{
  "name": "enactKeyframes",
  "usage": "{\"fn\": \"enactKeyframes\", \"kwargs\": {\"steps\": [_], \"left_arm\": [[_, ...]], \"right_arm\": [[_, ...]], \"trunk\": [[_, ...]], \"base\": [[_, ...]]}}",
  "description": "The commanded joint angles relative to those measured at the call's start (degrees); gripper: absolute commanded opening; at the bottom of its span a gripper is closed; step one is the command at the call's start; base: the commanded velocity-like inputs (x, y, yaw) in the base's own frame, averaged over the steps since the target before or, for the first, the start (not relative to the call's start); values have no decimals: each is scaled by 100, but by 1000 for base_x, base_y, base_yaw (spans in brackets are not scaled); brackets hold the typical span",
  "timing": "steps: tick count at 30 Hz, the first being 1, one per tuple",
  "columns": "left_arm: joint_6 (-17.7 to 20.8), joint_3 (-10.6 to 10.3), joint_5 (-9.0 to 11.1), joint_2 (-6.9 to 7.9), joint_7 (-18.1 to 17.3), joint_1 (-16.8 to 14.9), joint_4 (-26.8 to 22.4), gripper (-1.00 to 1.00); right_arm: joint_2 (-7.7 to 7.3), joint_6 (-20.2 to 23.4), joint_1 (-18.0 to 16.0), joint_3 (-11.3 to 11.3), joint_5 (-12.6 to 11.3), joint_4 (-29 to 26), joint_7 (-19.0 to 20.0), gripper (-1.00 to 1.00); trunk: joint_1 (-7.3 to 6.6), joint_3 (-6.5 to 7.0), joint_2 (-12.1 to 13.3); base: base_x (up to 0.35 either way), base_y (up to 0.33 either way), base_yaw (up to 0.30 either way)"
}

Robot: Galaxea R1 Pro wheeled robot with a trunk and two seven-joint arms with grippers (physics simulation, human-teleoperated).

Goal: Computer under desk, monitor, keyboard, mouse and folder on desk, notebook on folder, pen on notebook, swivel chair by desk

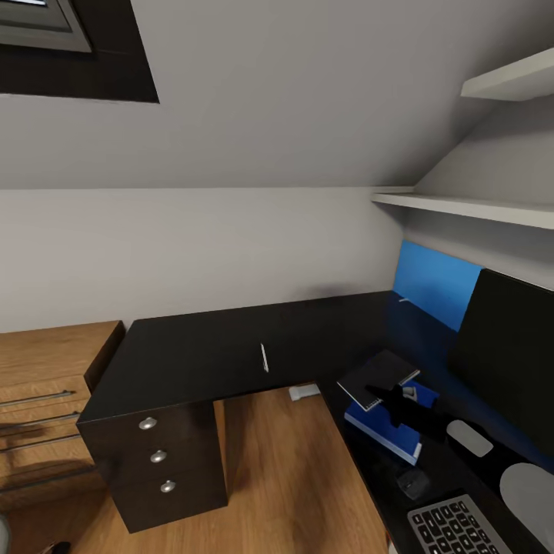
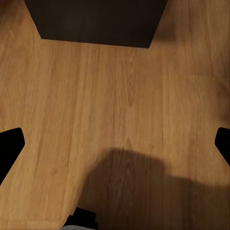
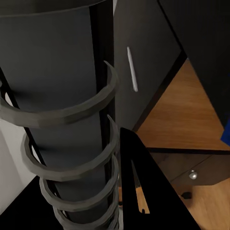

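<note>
Head view: saw keyboard (image 1: 454, 527) and mouse (image 1: 413, 482) nearest on desk (image 1: 192, 354), then blue folder (image 1: 382, 432) beyond. Found notebook (image 1: 375, 375) clamped in right gripper (image 1: 398, 402), tilted just above folder, beside monitor (image 1: 508, 354). Farther off, spotted pen (image 1: 264, 358) lying alone on desk. Left wrist view: caught left gripper (image 2: 117, 139) spread wide over wood floor (image 2: 115, 86).

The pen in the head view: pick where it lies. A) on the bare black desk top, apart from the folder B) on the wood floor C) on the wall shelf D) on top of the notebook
A: the pen lies alone on the desk, well away from the notebook and the blue folder beneath it.
</note>
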Motion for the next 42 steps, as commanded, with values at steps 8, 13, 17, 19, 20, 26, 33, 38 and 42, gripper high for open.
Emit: {"fn": "enactKeyframes", "kwargs": {"steps": [8,13,17,19,20,26,33,38,42], "left_arm": [[-13,-41,25,9,46,0,-13,100],[-13,-41,25,10,46,1,-9,100],[-13,-41,26,8,46,3,-7,100],[-13,-41,25,10,46,1,-7,100],[-13,-41,25,9,46,-2,-7,100],[-13,-41,24,5,46,2,-7,100],[-13,-41,24,9,46,2,-12,100],[-13,-41,29,9,46,-1,-11,100],[-13,-41,26,9,46,1,-9,100]], "right_arm": [[-4,31,-6,40,-65,73,25,-100],[-2,21,-6,40,-66,93,26,-100],[3,10,-6,41,-66,98,26,-100],[4,9,-6,42,-66,99,26,-100],[4,10,-6,45,-56,80,26,-100],[2,26,-6,45,-49,79,26,-100],[-4,13,-6,42,-57,98,19,-100],[-7,14,-6,39,-54,125,16,-100],[-12,26,-6,31,-56,240,15,-100]], "trunk": [[0,-5,-4],[0,-5,-4],[0,-5,-4],[0,-5,-4],[0,-5,-4],[0,-5,-4],[0,-5,-4],[0,-5,-4],[0,-5,-4]], "base": [[4,0,0],[0,0,0],[0,0,0],[0,0,0],[0,0,0],[0,0,0],[0,0,0],[0,0,0],[0,0,0]]}}
